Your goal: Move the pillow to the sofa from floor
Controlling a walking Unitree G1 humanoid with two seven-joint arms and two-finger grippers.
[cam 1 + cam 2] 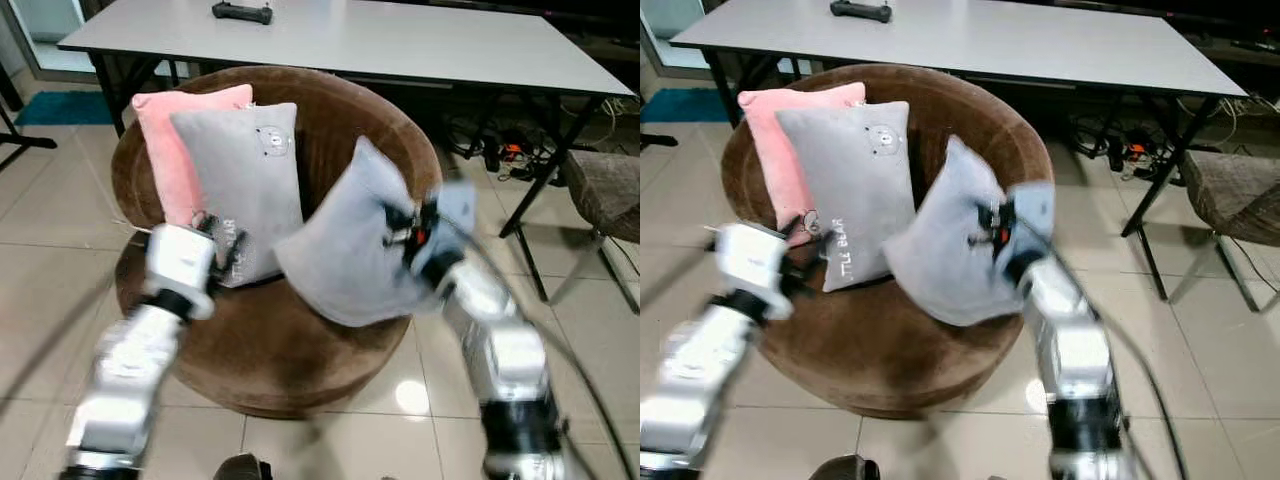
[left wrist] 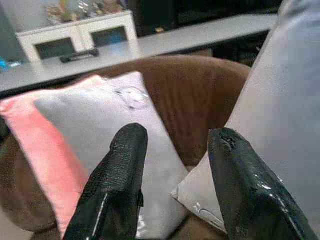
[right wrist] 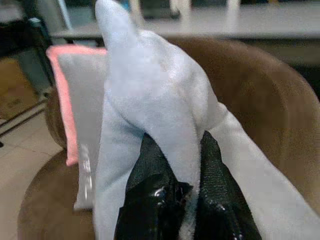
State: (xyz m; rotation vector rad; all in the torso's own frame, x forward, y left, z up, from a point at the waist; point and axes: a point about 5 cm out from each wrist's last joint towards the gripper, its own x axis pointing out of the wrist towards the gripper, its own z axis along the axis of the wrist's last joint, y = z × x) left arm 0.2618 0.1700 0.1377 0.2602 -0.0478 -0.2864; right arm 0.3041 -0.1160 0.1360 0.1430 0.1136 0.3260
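I see my right gripper pinching the light grey pillow | it hangs tilted over the sofa seat's right edge, beside the grey bear pillow | left gripper spread, near the seat's left edge, holds nothing

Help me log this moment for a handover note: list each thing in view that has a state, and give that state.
Light grey pillow: pinched at one edge, held up over the seat.
Right gripper: jaws shut on the light grey pillow.
Left gripper: jaws open, holding nothing, by the seat.
Grey pillow: upright against the backrest.
Pink pillow: upright behind the grey pillow.
Brown sofa: holds both upright pillows.
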